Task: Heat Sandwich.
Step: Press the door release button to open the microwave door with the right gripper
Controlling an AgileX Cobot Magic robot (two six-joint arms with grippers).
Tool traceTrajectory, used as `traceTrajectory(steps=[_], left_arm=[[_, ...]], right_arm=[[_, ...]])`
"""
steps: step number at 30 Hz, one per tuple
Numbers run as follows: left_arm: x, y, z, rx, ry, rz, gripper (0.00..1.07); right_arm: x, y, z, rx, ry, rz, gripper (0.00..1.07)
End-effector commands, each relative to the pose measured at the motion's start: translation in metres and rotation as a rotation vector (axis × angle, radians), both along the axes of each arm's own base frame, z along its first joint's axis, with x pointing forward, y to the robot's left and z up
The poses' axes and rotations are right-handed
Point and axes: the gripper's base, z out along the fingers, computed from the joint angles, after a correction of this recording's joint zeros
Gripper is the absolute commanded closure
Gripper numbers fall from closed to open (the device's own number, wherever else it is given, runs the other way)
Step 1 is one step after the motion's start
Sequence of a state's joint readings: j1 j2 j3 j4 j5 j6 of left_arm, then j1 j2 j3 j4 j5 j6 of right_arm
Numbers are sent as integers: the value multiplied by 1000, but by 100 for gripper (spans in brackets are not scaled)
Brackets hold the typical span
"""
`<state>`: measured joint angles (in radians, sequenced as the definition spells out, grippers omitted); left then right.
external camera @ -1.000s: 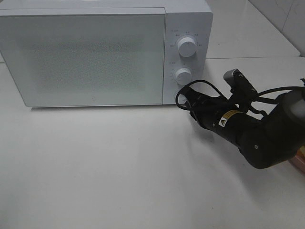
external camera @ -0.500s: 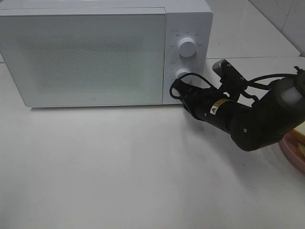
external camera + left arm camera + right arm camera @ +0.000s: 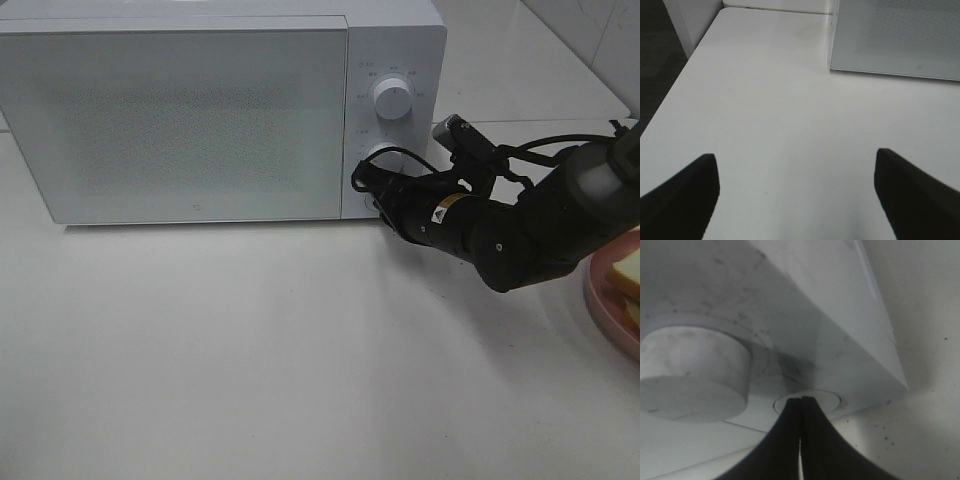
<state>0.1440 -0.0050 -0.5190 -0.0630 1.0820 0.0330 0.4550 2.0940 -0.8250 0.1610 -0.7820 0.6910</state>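
Overhead view: the microwave (image 3: 220,110) stands at the back of the table (image 3: 250,360) with its door (image 3: 175,120) shut. My right arm reaches across to the control panel, and the right gripper (image 3: 372,193) is at the panel's lower edge, under the lower knob (image 3: 384,154). The upper knob (image 3: 392,97) is in full view above. A black cable (image 3: 362,172) loops in front of the gripper, so from here I cannot tell how the jaws stand. The sandwich (image 3: 628,272) is at the far right edge of the picture, on its plate (image 3: 603,300), well apart from the microwave and on the near side of the arm. Only part of it shows.

Left wrist view: the left gripper (image 3: 795,156) is spread wide. Its two dark fingers (image 3: 685,200) sit at either side of the picture with bare table (image 3: 790,100) between them. It holds nothing and touches nothing. A corner of the microwave (image 3: 895,35) shows beyond it.

Right wrist view: the right gripper (image 3: 801,403) is fully closed, its fingers (image 3: 782,445) pressed flat together into one point, with nothing between them. That point meets a small round button (image 3: 826,399) set in the microwave (image 3: 805,285) front, just beside the big lower knob (image 3: 690,375). The tips appear to touch the button. Whether they push it in, I cannot tell.
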Motion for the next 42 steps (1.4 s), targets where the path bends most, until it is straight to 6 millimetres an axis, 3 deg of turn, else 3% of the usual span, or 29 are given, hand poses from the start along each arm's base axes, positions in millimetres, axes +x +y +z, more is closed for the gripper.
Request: traceTrajectory(steps=[1, 12, 28, 42], left_arm=[[-2, 0, 0, -1, -26, -3, 26], [-2, 0, 0, -1, -26, -3, 26], [-2, 0, 0, -1, -26, -3, 26], [-2, 0, 0, -1, -26, -3, 26]], right_arm=[[5, 4, -2, -17, 5, 13, 107], [11, 4, -7, 8, -8, -21, 107], [18, 0, 4, 46, -147, -85, 107], [21, -3, 3, 74, -196, -135, 107]])
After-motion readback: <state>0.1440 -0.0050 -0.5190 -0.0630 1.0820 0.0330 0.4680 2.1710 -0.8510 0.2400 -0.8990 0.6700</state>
